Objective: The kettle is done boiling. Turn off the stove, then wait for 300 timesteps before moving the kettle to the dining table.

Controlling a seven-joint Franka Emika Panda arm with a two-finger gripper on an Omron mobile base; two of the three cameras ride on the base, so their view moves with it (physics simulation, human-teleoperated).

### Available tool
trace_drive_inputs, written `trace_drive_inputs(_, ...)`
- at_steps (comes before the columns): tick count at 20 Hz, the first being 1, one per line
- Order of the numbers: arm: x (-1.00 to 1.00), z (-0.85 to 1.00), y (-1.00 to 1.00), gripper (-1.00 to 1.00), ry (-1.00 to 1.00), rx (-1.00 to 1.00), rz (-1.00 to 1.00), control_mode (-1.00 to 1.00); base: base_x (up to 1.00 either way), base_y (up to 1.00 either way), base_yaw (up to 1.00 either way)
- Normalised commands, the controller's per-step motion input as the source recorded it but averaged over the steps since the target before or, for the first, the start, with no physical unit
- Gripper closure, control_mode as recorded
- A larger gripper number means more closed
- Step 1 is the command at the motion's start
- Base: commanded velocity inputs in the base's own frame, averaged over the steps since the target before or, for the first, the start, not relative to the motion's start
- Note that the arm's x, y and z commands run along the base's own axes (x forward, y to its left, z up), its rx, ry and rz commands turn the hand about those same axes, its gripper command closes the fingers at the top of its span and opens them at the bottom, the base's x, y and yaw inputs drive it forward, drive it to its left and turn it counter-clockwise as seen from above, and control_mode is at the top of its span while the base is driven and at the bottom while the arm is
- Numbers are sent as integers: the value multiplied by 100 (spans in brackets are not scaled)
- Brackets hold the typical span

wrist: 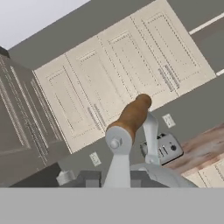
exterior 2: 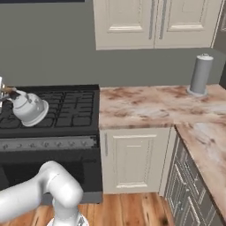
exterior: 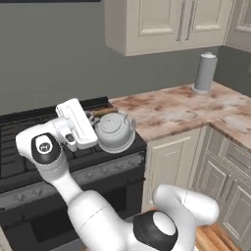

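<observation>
1. The gripper [exterior: 92,119] is closed narrow on a metal arm of the kettle's arched handle, below the brown wooden bar (the hand view looks straight along that bar, with the metal arms of the handle running down from it).
2. The kettle [exterior: 115,132] hangs tilted from that grip, its rounded silver body leaning off upright above the stove's front right corner; whether its base touches the grate cannot be told.
3. In the right base view the kettle [exterior 2: 29,109] shows over the stove's [exterior 2: 62,115] black grates.
4. The grey knob strip [exterior 2: 48,143] runs along the stove's front edge.
5. Right of the stove lies a marbled counter [exterior: 181,110] over cream cabinets, with a grey cylinder [exterior: 205,72] upright near its back edge.
</observation>
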Motion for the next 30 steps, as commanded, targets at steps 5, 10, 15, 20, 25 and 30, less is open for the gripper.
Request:
trace_drive_inputs(5,0,0,0,100,0,0,0,100,-47,29,-53)
trace_drive_inputs(10,0,0,0,100,0,0,0,100,-53,19,-59)
trace_drive_inputs(15,0,0,0,100,0,0,0,100,-45,27,-58)
trace_drive_inputs(20,0,0,0,100,0,0,0,100,-41,34,-55)
trace_drive_inputs(25,0,0,0,100,0,0,0,100,-38,35,-55)
trace_drive_inputs(30,0,0,0,100,0,0,0,100,-41,28,-57)
